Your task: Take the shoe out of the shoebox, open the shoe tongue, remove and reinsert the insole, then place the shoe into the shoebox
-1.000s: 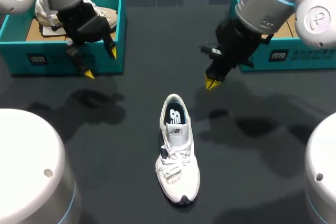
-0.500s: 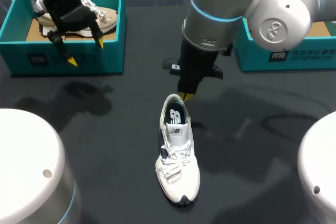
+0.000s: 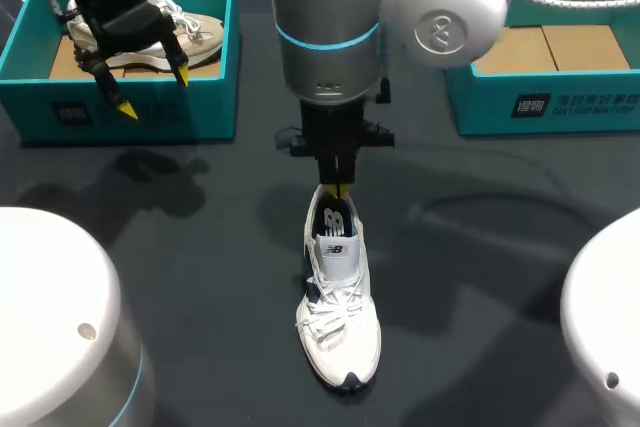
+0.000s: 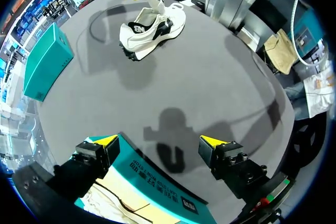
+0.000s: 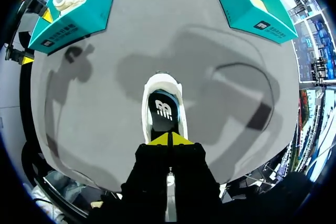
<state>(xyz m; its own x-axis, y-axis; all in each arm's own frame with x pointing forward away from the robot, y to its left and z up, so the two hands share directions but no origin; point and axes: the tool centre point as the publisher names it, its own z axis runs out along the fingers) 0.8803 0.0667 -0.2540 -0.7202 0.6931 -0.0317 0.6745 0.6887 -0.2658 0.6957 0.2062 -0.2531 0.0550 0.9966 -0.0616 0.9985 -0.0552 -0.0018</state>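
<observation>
shoe (image 3: 338, 297) lies on the table, centre frame, toe toward the bottom. right gripper (image 3: 340, 190) tips together, just above the heel opening. left gripper (image 3: 155, 94) spread over the upper-left shoebox (image 3: 140, 117). Reads as the tongue step. Next: descend, part tips, pinch the tongue.

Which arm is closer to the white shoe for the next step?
Right. The right hand is at the white shoe's heel opening; the left hand hangs over the far shoebox.

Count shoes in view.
2. White lace-up sneaker on the dark table; beige sneaker inside the teal cardboard shoebox at left. Right teal shoebox is partly hidden.
</observation>
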